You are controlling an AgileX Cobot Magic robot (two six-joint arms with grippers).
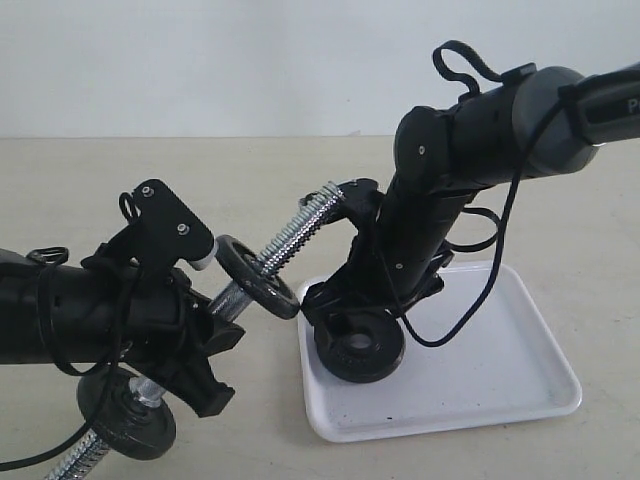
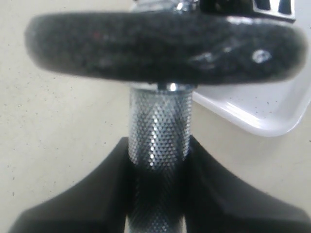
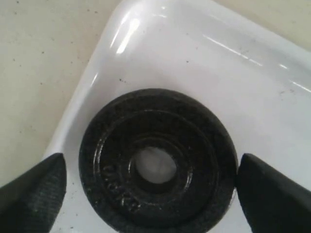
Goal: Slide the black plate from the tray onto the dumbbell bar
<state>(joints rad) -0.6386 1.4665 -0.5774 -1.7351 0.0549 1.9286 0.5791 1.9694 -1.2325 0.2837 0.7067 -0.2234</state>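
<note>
Black plate (image 3: 155, 187) flat in the tray (image 3: 194, 63), bar held tilted beside it.

The left fingers (image 2: 92, 194) are clenched on the knurled middle of the dumbbell bar (image 1: 290, 240), which slants upward over the desk (image 1: 250, 170), its threaded end near the right arm. One black disc (image 1: 258, 277) sits on the bar just above the grasp, another (image 1: 127, 410) near its lower end. The right fingers (image 3: 34, 189) are spread apart, one on each side of the black plate, not clamped on it. The plate rests in a corner of the tray, hole upward.
</note>
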